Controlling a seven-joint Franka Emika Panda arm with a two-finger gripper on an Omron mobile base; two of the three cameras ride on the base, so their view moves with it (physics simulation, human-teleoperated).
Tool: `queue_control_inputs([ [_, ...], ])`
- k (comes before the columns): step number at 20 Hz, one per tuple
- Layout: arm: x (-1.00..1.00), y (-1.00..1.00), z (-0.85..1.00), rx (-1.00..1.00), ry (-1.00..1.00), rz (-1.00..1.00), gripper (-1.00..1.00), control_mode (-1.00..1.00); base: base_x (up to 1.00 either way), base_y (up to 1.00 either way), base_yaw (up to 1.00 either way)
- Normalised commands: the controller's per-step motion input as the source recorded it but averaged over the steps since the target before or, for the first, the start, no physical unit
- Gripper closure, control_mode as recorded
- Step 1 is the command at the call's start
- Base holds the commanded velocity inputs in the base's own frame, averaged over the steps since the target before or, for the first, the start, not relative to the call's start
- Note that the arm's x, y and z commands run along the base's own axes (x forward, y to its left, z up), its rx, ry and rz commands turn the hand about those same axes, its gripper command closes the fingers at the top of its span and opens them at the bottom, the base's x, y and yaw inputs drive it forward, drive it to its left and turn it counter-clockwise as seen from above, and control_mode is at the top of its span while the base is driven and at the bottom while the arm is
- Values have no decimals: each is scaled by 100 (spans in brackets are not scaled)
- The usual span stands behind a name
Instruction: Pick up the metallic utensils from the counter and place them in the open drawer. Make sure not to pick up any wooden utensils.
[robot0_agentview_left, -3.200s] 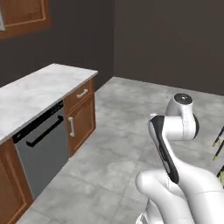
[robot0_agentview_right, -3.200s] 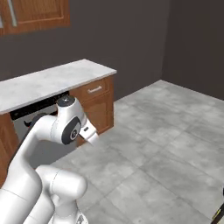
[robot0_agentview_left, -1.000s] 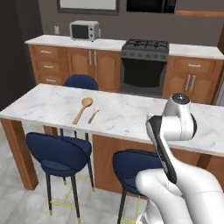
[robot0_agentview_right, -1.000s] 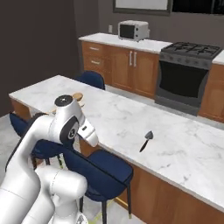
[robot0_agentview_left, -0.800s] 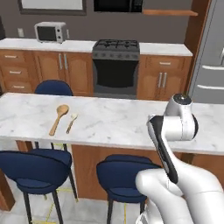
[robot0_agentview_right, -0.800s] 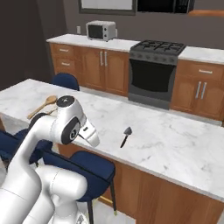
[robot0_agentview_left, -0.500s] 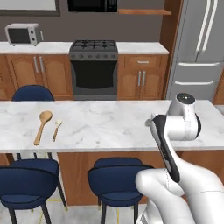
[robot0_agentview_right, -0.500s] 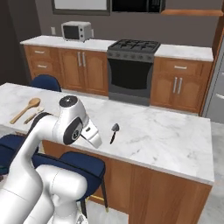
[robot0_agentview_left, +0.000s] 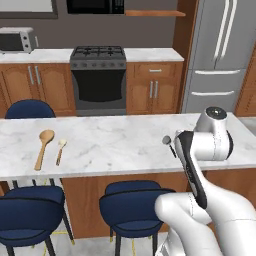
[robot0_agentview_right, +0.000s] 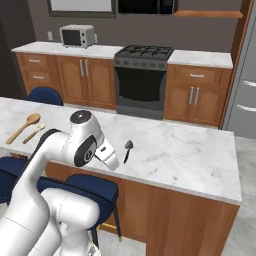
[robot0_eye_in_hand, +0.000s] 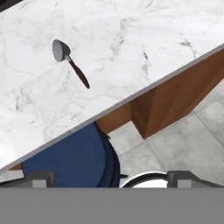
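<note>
Item: metal spoon with dark brown handle (robot0_eye_in_hand: 69, 61), lying flat on the marble counter (robot0_agentview_right: 185, 150), near its front edge. Wooden spoon (robot0_agentview_left: 43, 147) and smaller wooden spoon (robot0_agentview_left: 60, 150) are lying side by side, well apart from it. Gripper (robot0_eye_in_hand: 111, 176) is hovering above a blue stool (robot0_eye_in_hand: 74, 159), jaws standing wide apart, holding nothing.

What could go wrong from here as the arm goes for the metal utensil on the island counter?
1. The dark-handled metal utensil lies flat on the counter, so the open fingers may slip off its slim handle.
2. The large wooden spoon and small wooden spoon lie on the same slab and must not be grabbed.
3. The blue stool below could obstruct a low approach.
</note>
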Motion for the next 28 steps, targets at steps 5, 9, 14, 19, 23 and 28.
queue_control_inputs([
  [5,0,0,0,0,0,0,-100,100,72,-7,-7],
  [9,0,0,0,0,0,0,-100,100,75,-1,-6],
  [14,77,-11,0,0,9,0,-100,-100,15,0,0],
  [19,100,-21,-2,0,21,0,-100,-100,0,0,0],
  [23,100,-12,-31,1,31,0,-100,-100,0,0,0],
  [28,100,-10,-48,11,21,20,-100,-100,0,0,0],
])
